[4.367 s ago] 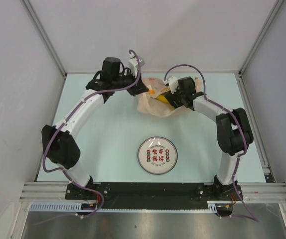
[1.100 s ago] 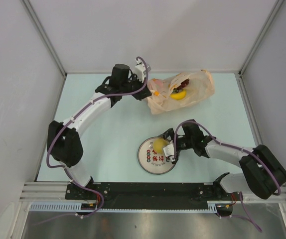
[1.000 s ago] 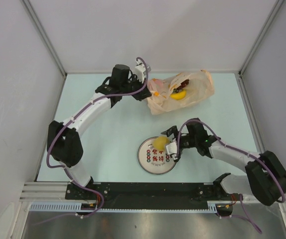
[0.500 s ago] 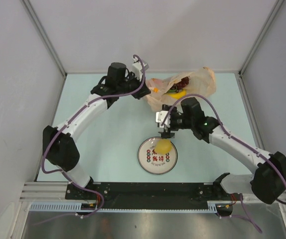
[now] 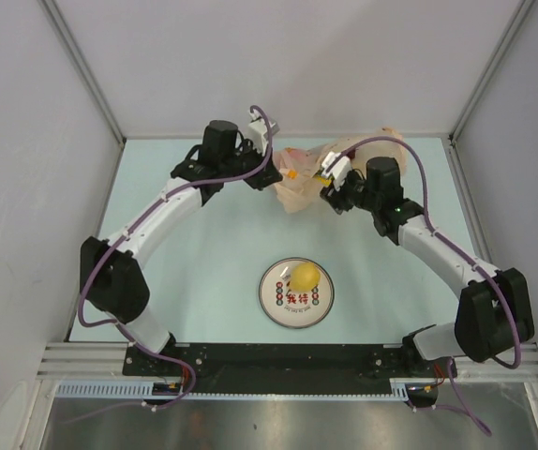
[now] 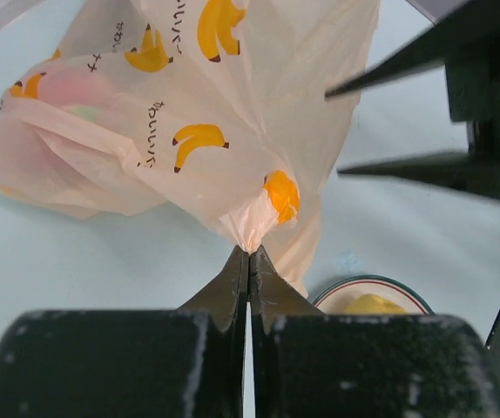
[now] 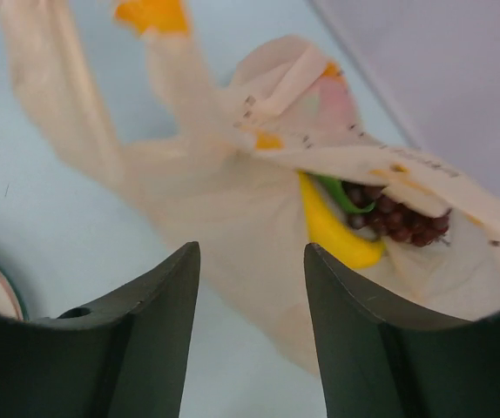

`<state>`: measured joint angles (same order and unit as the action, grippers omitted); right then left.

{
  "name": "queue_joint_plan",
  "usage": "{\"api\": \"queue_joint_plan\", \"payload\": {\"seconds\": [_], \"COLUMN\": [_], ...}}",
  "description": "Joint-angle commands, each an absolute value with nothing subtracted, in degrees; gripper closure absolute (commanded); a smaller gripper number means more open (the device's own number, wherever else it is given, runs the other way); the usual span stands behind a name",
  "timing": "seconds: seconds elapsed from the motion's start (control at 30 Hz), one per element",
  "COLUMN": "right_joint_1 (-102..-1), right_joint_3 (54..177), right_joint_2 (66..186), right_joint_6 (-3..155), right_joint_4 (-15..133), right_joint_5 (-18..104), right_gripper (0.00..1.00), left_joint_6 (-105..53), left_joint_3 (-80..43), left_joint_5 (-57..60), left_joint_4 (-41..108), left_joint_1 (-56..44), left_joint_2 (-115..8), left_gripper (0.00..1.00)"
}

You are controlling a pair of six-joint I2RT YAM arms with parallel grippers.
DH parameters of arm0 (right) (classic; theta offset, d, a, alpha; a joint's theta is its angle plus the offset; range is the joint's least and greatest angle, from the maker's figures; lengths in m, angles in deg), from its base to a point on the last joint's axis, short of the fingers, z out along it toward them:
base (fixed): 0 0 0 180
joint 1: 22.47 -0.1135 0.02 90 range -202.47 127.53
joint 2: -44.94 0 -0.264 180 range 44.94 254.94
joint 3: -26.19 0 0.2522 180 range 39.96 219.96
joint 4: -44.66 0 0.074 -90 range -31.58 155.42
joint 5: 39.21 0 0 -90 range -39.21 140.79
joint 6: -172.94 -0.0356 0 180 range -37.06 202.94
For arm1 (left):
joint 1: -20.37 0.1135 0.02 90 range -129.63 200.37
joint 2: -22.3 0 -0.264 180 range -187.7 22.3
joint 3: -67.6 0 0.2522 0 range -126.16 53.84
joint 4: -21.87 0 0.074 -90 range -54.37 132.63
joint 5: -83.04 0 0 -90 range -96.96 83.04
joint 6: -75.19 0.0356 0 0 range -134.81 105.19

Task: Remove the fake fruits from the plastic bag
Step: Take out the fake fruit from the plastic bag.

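The left gripper (image 6: 248, 254) is clamped tight on a gathered pinch of the plastic bag (image 6: 233, 104), its two black jaws pressed together with a twist of the pale-orange film caught between their tips. From that pinch the bag fans away from the gripper, crinkled, translucent and printed with small bananas, and it lies on the pale blue-green table (image 5: 203, 262) at the far side, between the two wrists.

The right gripper (image 7: 250, 252) stands with its fingers spread apart and nothing between them. It is near the bag but not touching it, and the bag's mouth lies just ahead of it and a little to the right. In that mouth a yellow banana (image 7: 333, 231) shows, with a dark grape bunch (image 7: 398, 218) beside it and a green piece (image 7: 341, 196) between them, too small to name.

Well apart from both grippers, toward the arm bases, the round yellow lemon (image 5: 305, 276) rests on the white plate (image 5: 265, 305) with red characters, outside the bag.
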<state>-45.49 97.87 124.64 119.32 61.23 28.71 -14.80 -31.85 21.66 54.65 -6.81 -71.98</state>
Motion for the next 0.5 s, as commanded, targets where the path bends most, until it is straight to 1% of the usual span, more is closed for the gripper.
{"api": "queue_joint_plan", "payload": {"seconds": [0.0,0.07,0.1,0.13,0.17,0.2,0.37,0.47], "right_joint_1": [-43.7,-43.6,-44.2,-44.5,-44.7,-45.1,-47.4,-51.5], "right_joint_3": [100.6,101.0,101.5,101.7,101.8,101.8,101.7,100.2], "right_joint_2": [125.0,127.7,131.3,133.0,134.5,137.2,143.5,144.2], "right_joint_6": [107.1,107.1,107.6,108.2,109.6,110.2,114.0,115.0], "right_joint_4": [46.2,42.6,41.9,40.8,40.1,39.9,43.3,43.5], "right_joint_5": [28.0,30.5,33.4,34.8,36.7,37.3,39.8,35.9], "right_gripper": [0.51,0.59,0.70,0.79,0.92,1.00,1.00,1.00], "left_joint_6": [-15.0,-14.9,-14.9,-14.9,-14.9,-13.4,-11.9,-10.8], "left_joint_3": [-30.9,-30.6,-30.4,-30.4,-30.6,-31.4,-36.5,-39.0], "left_joint_5": [21.8,22.0,22.0,22.1,22.1,22.1,22.7,24.7], "left_joint_4": [55.6,55.7,55.8,55.9,56.5,56.7,58.6,58.9], "left_joint_1": [-6.0,-5.8,-5.8,-5.8,-5.8,-5.7,-3.4,-0.6], "left_joint_2": [-68.3,-67.9,-67.6,-67.3,-66.9,-66.6,-65.8,-64.5], "left_gripper": [1.00,1.00,1.00,1.00,1.00,1.00,0.99,1.00]}}
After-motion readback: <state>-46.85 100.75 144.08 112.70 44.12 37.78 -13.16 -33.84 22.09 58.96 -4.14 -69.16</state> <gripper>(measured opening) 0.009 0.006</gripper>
